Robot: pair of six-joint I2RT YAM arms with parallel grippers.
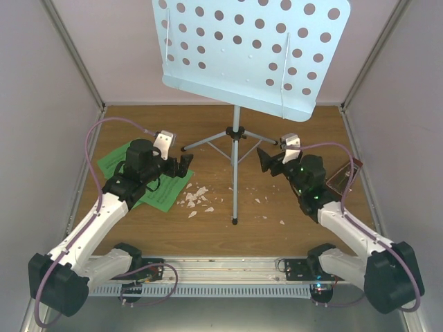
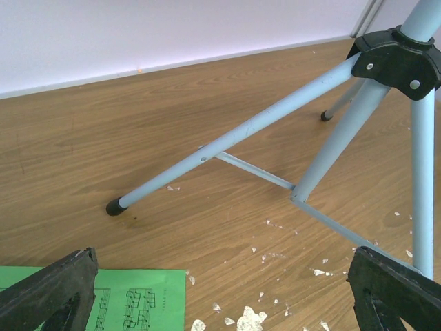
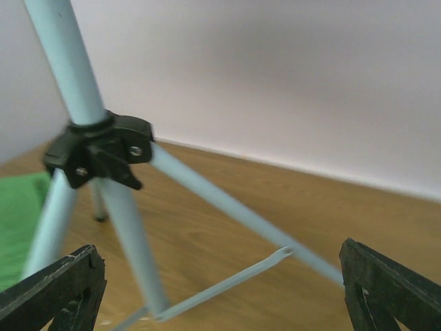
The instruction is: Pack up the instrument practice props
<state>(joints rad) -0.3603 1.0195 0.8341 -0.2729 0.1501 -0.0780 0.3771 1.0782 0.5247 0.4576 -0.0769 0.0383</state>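
The pale blue perforated music stand (image 1: 252, 48) stands upright at the middle back on its silver tripod legs (image 1: 234, 187). Bright green sheet-music pages (image 1: 118, 164) lie flat on the left, partly under my left arm. A reddish-brown metronome (image 1: 344, 178) shows at the right, mostly in view beside my right arm. My left gripper (image 1: 185, 164) is open, just left of the tripod; in its wrist view, the left gripper (image 2: 220, 289) faces a leg (image 2: 227, 141) and a page corner (image 2: 138, 300). My right gripper (image 1: 266, 160) is open on the tripod's right; close up, the right gripper (image 3: 220, 289) has a leg (image 3: 227, 207) ahead, untouched.
Small white crumbs (image 1: 196, 199) are scattered on the wooden floor between the pages and the near tripod leg, also visible as crumbs (image 2: 248, 318) below the left jaws. Pale walls close in the left, right and back. The black tripod hub (image 3: 100, 148) sits close to my right wrist.
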